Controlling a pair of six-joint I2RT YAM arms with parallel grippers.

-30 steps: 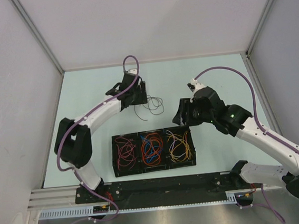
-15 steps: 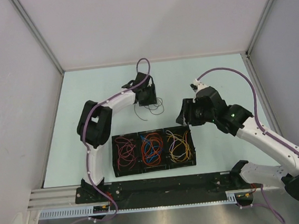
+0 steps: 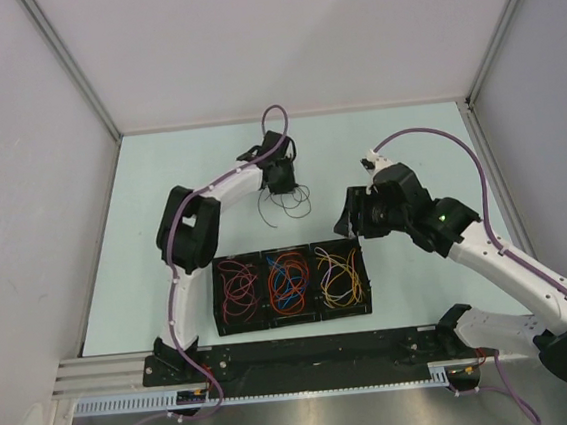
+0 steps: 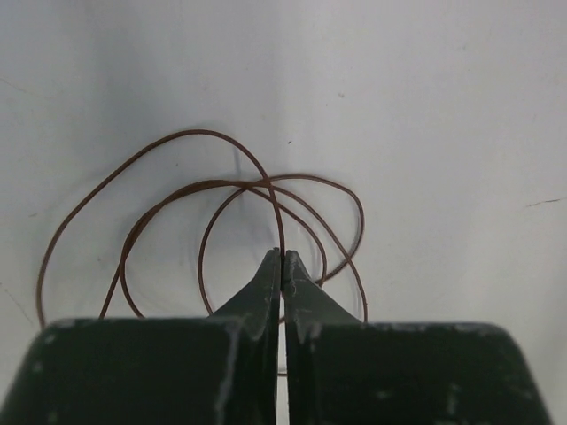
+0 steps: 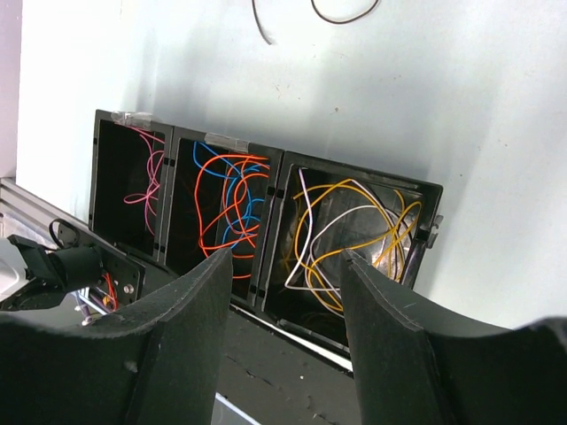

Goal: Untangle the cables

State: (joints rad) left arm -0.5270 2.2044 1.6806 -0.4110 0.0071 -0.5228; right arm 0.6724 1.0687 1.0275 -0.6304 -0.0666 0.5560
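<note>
Since a second ago, the left arm has lowered, carrying the left pincer (image 3: 280, 180) rightward along the bench (image 3: 160, 184). Its jaws, then apart, are now shut. The right arm has hardly shifted.

- Left pincer (image 4: 282, 261): tips pressed together, a strand of the brown cable (image 4: 190, 132) running into the seam between them, so it is pinched.
- Brown cable: the rest lies in loose overlapping loops on the bench around and past the tips. It sits mid-bench, on the far side of the tray (image 3: 218, 299) and apart from it.
- Right pincer (image 3: 349, 216): jaws standing apart with nothing between them, held above the bench just past the tray's far right corner. Wrist view looks down between the fingers (image 5: 177, 301) into the tray.
- Tray: black, three compartments in a row, toward the near edge.
  - Left compartment: pink-red cables (image 3: 237, 287).
  - Middle: orange and blue cables (image 3: 288, 282).
  - Right: yellow, orange and whitish cables (image 3: 340, 277).
</note>
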